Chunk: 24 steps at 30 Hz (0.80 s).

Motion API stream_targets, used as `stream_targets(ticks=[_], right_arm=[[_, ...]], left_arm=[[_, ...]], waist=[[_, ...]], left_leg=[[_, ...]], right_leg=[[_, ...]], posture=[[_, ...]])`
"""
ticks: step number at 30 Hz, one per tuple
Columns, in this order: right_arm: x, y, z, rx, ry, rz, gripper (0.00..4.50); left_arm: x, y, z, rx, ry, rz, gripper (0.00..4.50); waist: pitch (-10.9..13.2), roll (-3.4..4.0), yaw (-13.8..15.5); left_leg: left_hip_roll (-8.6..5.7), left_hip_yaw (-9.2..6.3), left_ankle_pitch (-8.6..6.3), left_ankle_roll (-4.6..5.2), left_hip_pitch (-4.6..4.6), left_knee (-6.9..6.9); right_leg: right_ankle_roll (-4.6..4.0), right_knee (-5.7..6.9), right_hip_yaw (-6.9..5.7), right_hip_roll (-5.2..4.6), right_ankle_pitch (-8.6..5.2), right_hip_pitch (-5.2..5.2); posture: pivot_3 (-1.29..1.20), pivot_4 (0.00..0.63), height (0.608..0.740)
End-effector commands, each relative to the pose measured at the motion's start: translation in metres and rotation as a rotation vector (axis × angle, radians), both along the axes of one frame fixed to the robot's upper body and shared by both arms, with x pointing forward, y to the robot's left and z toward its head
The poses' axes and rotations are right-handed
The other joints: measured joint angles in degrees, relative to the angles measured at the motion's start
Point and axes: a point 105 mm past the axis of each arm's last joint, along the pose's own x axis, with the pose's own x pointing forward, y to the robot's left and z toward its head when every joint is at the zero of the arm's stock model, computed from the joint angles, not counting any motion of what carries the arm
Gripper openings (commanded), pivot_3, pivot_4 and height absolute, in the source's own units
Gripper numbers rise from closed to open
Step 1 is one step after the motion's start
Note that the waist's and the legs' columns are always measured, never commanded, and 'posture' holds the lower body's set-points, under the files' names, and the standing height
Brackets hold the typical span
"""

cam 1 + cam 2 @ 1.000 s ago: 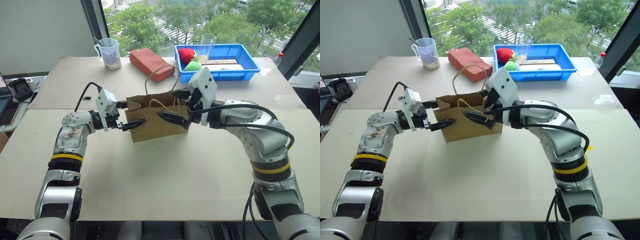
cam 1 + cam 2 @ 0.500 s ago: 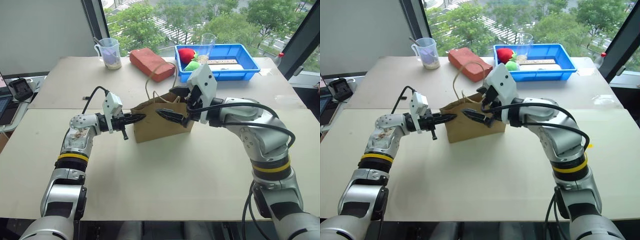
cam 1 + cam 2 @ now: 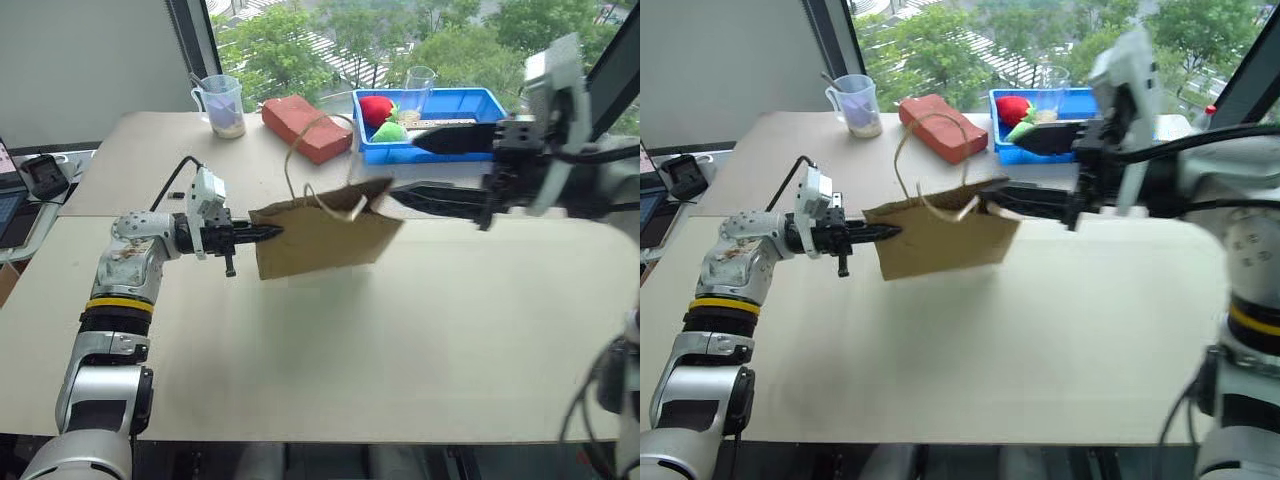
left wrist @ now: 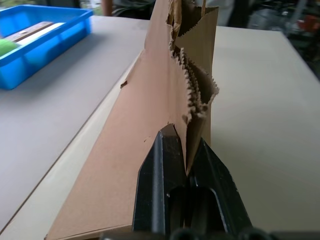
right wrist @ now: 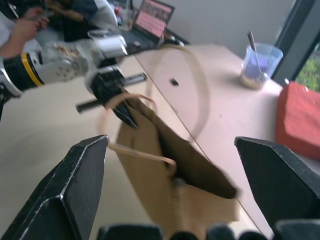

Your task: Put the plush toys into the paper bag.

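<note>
The brown paper bag (image 3: 320, 238) hangs flattened and tilted just above the table, string handles (image 3: 305, 150) looping up. My left gripper (image 3: 258, 234) is shut on the bag's serrated left edge, and the pinch is plain in the left wrist view (image 4: 186, 155). My right gripper (image 3: 402, 170) stands wide open to the right of the bag. Its lower finger lies by the bag's top right corner, without gripping it. In the right wrist view the bag (image 5: 165, 165) lies between the spread fingers (image 5: 75, 190). The plush toys are in view.
At the back right a blue tray (image 3: 497, 106) holds a red plush fruit (image 3: 374, 108) and a green one (image 3: 388, 131). A reddish brick block (image 3: 305, 128) and a measuring cup (image 3: 221, 103) stand behind the bag. A person (image 5: 20, 27) sits beyond the table.
My left gripper closed on the bag's left edge. My right gripper pulled out to the right and upward, still open.
</note>
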Motion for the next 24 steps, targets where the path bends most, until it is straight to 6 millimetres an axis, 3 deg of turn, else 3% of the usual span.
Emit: stream_targets(ticks=[1, 6, 10, 13, 20, 24], right_arm=[[-0.016, -0.003, 0.020, -0.001, -0.003, 0.082, 4.50], [-0.021, 0.006, 0.012, -0.027, 0.016, 0.133, 4.50], [-0.020, 0.008, 0.005, -0.049, 0.011, 0.132, 4.50], [-0.016, 0.006, -0.002, -0.063, 0.007, 0.116, 4.50], [-0.005, -0.026, -0.032, -0.118, -0.023, -0.026, 4.50], [-0.006, -0.048, -0.049, -0.160, -0.011, -0.101, 4.50]], left_arm=[[-0.014, -0.013, 0.000, -0.008, 0.023, -0.095, 0.02], [-0.005, -0.017, -0.021, 0.007, 0.044, -0.054, 0.02], [-0.003, -0.016, -0.026, 0.013, 0.049, -0.035, 0.02], [-0.007, -0.010, -0.023, 0.015, 0.064, -0.017, 0.93], [-0.020, 0.034, 0.014, 0.053, 0.048, 0.126, 4.25], [-0.024, 0.059, 0.028, 0.117, 0.033, 0.247, 4.39]], waist=[[0.0, 0.05, -0.1], [0.0, 0.04, -0.3], [0.0, 0.04, -0.1], [0.0, 0.04, 0.1], [0.0, 0.05, 0.0], [0.0, 0.08, 0.1]], left_leg=[[0.00, 0.02, -0.02, 0.04, 0.02, 0.00], [0.03, 0.05, -0.03, 0.05, 0.10, 0.06], [0.03, 0.04, -0.02, 0.04, 0.07, 0.08], [0.02, 0.04, -0.03, 0.05, 0.01, 0.08], [0.03, 0.01, -0.07, 0.13, -0.06, 0.07], [0.03, 0.04, -0.07, 0.12, -0.03, 0.07]], right_leg=[[0.00, 0.01, 0.00, 0.00, 0.00, -0.02], [0.01, -0.09, 0.01, 0.03, -0.01, -0.03], [0.01, -0.05, 0.02, 0.03, -0.01, -0.03], [0.01, 0.08, 0.01, 0.02, -0.01, -0.04], [0.01, 0.03, -0.02, 0.02, -0.01, -0.08], [0.02, 0.03, -0.01, 0.02, -0.02, -0.05]], posture=[[0.00, 0.150, 0.740], [0.00, 0.150, 0.740], [0.00, 0.150, 0.740], [0.00, 0.150, 0.740], [0.00, 0.150, 0.740], [0.00, 0.150, 0.740]])
